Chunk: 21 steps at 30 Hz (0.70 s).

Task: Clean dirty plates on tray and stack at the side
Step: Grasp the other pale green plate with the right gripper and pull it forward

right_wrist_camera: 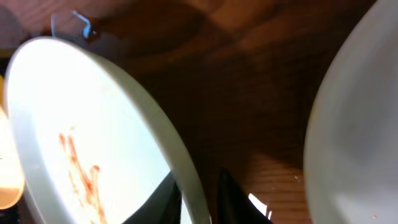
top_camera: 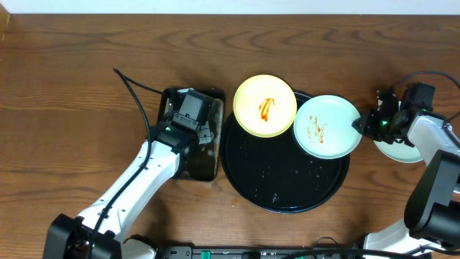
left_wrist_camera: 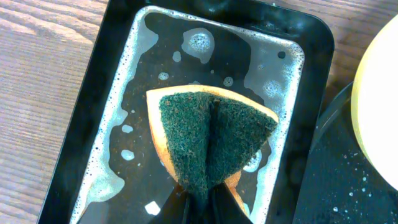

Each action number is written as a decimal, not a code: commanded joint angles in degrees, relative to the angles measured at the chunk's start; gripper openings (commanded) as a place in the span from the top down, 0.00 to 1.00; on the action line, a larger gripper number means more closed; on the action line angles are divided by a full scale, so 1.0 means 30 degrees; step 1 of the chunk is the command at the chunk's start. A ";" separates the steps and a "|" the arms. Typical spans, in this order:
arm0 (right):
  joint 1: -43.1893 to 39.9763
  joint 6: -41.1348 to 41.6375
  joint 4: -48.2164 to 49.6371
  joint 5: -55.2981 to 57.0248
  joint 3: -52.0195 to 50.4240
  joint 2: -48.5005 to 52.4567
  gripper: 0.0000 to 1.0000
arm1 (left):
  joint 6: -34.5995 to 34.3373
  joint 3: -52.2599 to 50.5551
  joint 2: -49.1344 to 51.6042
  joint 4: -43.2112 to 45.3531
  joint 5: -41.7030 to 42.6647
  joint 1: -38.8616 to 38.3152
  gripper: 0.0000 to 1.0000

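The pale yellow plate [top_camera: 264,106], with an orange smear, lies on the upper left rim of the black tray [top_camera: 284,188]. It also shows in the left wrist view [left_wrist_camera: 380,106]. My right gripper [top_camera: 359,124] is closing on the right rim of a mint-white plate [top_camera: 327,126] with orange smears, over the tray's right side. In the right wrist view the rim [right_wrist_camera: 155,124] runs between the fingers [right_wrist_camera: 200,200]. A second mint-white plate [top_camera: 399,150] lies on the table under the right arm. My left gripper [left_wrist_camera: 202,202] is shut on a green-and-yellow sponge [left_wrist_camera: 208,140].
The sponge hangs over a rectangular black pan [left_wrist_camera: 112,93] of soapy water, left of the tray [left_wrist_camera: 336,180]. The pan [top_camera: 210,167] sits under the left wrist. The clean-looking plate fills the right of the right wrist view [right_wrist_camera: 354,137]. Brown wood table [top_camera: 86,65] all round.
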 commanded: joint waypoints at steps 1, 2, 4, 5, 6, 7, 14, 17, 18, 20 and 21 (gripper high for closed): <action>0.0124 0.0051 0.0102 -0.0328 0.0073 -0.0729 0.94 | -0.0328 -0.0102 0.0146 -0.0051 -0.0160 0.0102 0.92; 0.0124 0.0051 0.0095 -0.0335 0.0073 -0.0925 0.97 | -0.0328 -0.0102 0.0146 -0.0044 -0.0160 0.0102 0.92; 0.0124 0.0058 0.0087 -0.0335 0.0073 -0.1574 0.99 | -0.0328 -0.0102 0.0146 -0.0051 -0.0160 0.0102 0.92; 0.0124 0.0058 0.0058 -0.0342 0.0073 -0.1814 0.99 | -0.0328 -0.0102 0.0146 -0.0051 -0.0160 0.0102 0.92; 0.0131 0.0051 -0.0087 -0.0342 0.0073 -0.2062 0.99 | -0.0328 -0.0102 0.0146 -0.0051 -0.0160 0.0102 0.92; 0.0153 0.0058 -0.0291 -0.0342 0.0073 -0.2251 0.99 | -0.0328 -0.0102 0.0146 -0.0051 -0.0160 0.0102 0.92; 0.0678 0.0029 -0.2565 -0.0357 0.0073 -0.2805 0.99 | -0.0328 -0.0102 0.0146 -0.0036 -0.0160 0.0102 0.92; 0.1253 -0.0058 -0.4233 -0.0328 0.0073 -0.2805 0.99 | -0.0328 -0.0102 0.0146 -0.0036 -0.0160 0.0102 0.92; 0.1443 -0.0117 -0.4707 -0.0299 0.0073 -0.2805 0.99 | -0.0328 -0.0102 0.0146 -0.0036 -0.0160 0.0102 0.92; 0.1953 -0.0095 -0.5632 -0.0044 0.0073 -0.2805 0.99 | -0.0328 -0.0102 0.0146 -0.0029 -0.0066 0.0102 0.92; 0.2237 -0.0102 -0.5960 0.0080 0.0073 -0.2805 0.99 | -0.0328 -0.0102 0.0146 -0.0022 0.0015 0.0102 0.92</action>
